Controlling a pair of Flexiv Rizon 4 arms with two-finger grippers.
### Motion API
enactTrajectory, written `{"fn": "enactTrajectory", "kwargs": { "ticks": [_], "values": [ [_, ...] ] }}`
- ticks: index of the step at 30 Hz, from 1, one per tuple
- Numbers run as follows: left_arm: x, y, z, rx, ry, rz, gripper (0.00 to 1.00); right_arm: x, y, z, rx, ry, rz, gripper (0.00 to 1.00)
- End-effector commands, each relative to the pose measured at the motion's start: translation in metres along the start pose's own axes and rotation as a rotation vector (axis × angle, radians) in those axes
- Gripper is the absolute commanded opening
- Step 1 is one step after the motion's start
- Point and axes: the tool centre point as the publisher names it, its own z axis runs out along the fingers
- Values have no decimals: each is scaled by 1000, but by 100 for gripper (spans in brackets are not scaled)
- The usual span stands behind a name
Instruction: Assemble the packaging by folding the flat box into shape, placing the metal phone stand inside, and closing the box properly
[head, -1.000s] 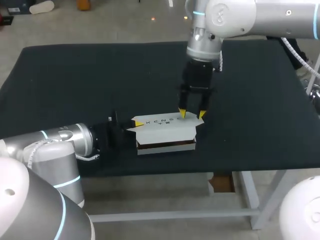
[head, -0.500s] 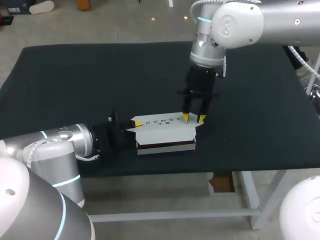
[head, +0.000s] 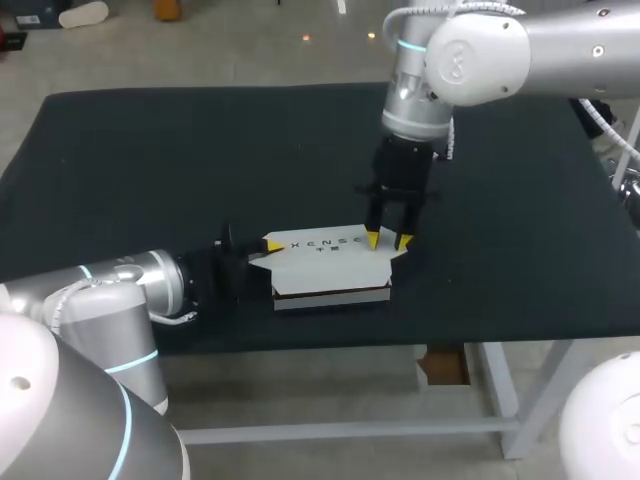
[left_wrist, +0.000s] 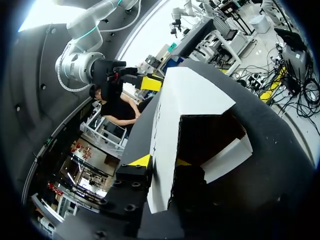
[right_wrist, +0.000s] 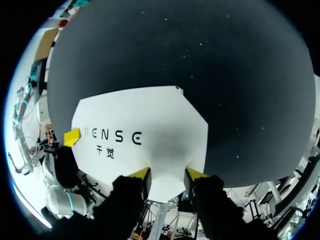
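White box (head: 330, 262), lower centre: right fingers (head: 372, 240), slightly parted, touch its lid, holding nothing. Left wrist view alone shows left fingers (left_wrist: 141, 161) opening around its flap.

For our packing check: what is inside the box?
The box shows a dark hollow at its open end; its white top hides the rest, so no stand can be confirmed.

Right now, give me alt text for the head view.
A white box sits near the front edge of a black table. The right gripper rests its yellow tips on the box's top at the right end; the left gripper is letting go of its left end.
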Motion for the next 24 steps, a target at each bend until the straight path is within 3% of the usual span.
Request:
{"fn": "enactTrajectory", "kwargs": {
  "ticks": [1,19,24],
  "values": [
    [3,0,-4,-1,-19,2,26,-2,-1,0,-1,4,2,46],
    [1,-3,-21,-10,-36,21,35,-3,0,1,-1,8,7,45],
    [1,-1,-33,-39,-17,24,42,-2,0,0,-2,6,6,46]
  ]
}}
